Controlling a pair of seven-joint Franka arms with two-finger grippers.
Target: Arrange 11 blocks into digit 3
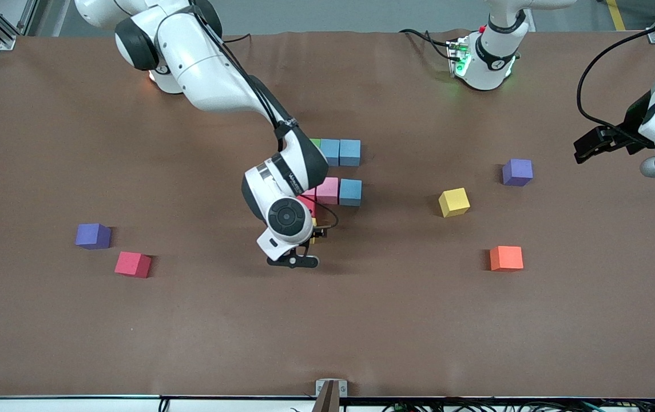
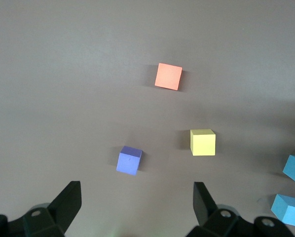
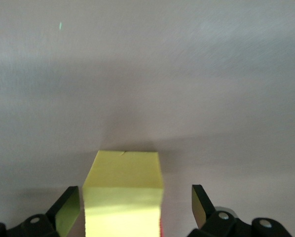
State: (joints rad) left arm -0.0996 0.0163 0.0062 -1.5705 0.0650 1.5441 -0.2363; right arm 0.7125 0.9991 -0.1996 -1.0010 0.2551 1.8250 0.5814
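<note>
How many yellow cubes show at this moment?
2. One yellow cube lies loose toward the left arm's end of the table; the other yellow cube sits between the right gripper's open fingers. None seems hidden.

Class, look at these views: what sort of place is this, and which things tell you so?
Probably a robotics lab: two white robot arms bolted to a brown table, loose coloured cubes, and cabling along its edge.

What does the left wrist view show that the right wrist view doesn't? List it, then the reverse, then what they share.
Only the left wrist view: an orange cube, a purple cube, a loose yellow cube, two light blue cubes and the left gripper, jaws open over bare table. Only the right wrist view: a second yellow cube between the right gripper's open jaws. Shared: the brown table.
</note>
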